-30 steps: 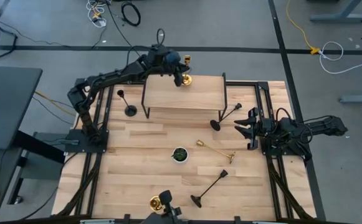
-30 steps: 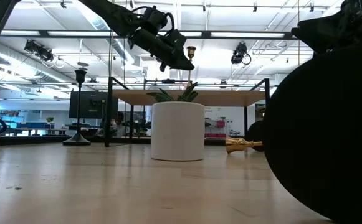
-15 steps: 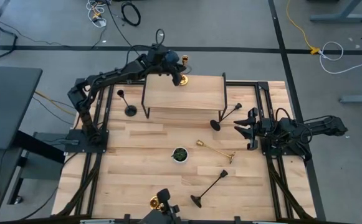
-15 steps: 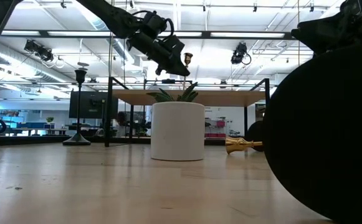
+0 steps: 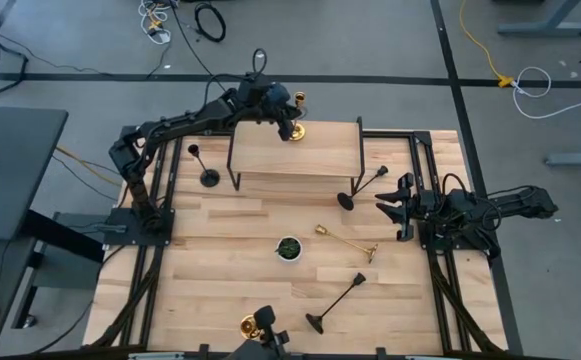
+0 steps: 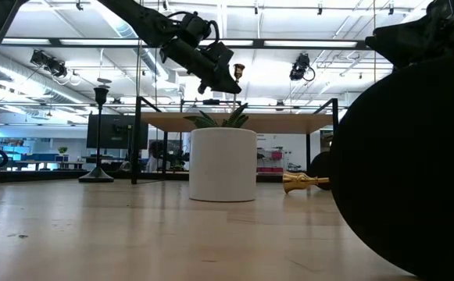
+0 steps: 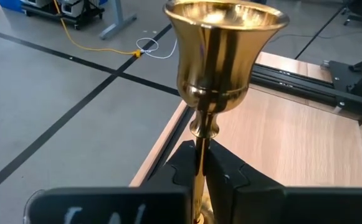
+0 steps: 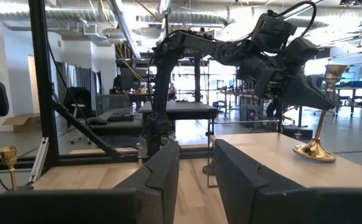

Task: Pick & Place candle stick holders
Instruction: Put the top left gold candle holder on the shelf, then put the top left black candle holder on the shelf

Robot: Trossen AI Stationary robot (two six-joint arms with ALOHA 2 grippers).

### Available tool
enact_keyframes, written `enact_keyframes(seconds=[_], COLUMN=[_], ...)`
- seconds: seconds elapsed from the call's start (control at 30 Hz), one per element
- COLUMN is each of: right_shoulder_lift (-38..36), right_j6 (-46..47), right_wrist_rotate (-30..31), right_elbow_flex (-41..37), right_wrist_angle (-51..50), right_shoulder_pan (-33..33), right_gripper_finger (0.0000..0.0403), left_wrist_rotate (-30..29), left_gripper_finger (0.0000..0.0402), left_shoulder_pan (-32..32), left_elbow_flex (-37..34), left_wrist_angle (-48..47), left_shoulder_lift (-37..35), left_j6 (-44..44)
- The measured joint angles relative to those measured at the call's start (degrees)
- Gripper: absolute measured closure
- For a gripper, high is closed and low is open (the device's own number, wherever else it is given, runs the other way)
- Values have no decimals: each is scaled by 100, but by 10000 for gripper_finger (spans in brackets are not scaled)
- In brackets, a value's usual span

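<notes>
I see a pale wooden surface point(image 5: 220, 270) with a raised wooden shelf point(image 5: 295, 150) on black legs along its far side. My left arm reaches across to the shelf's far edge, and its hand point(image 5: 288, 122) is closed around the thin stem of an upright gold candle stick holder point(image 5: 297, 118), whose round base sits at that far edge; in the left wrist view the gold cup point(image 7: 225, 53) rises just above the two dark fingers point(image 7: 230, 180) pinching the stem. My right arm waits at the right edge of the surface, its hand point(image 5: 392, 206) with the fingers spread apart and holding nothing. A black holder point(image 5: 205, 166) stands upright on the surface left of the shelf. A second black holder point(image 5: 364, 187) lies on its side by the shelf's near right leg. A third black holder point(image 5: 336, 302) lies on its side toward the near edge. A gold holder point(image 5: 346, 241) lies on its side near the middle, just right of a small white bowl point(image 5: 288, 248) with dark green contents. Another gold holder point(image 5: 250, 325) sits at the very near edge.
</notes>
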Motion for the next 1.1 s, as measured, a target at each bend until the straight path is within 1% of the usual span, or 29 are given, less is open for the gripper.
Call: enact_keyframes(seconds=[0.2, 0.5, 0.7, 0.87, 1.0, 1.1], right_shoulder_lift=[0, 0, 0, 0, 0, 0], right_j6=[0, 0, 0, 0, 0, -1], right_wrist_rotate=[0, 0, 0, 0, 0, -1], right_elbow_flex=[0, 0, 0, 0, 0, 0], right_wrist_angle=[0, 0, 0, 0, 0, 0], right_shoulder_pan=[0, 0, 0, 0, 0, 0], right_gripper_finger=[300, 300, 300, 300, 300, 300], left_wrist_rotate=[-16, -12, -15, -70, -153, -220], left_gripper_finger=[342, 305, 256, 219, 205, 203], left_shoulder_pan=[11, 11, 24, 92, 137, 214], left_elbow_flex=[0, 0, 0, 0, 2, 4], left_wrist_angle=[-59, -220, -484, -501, -1036, -1690], left_shoulder_lift=[-2, -20, -122, -297, -550, -756], left_j6=[0, 1, 42, 73, 312, 349])
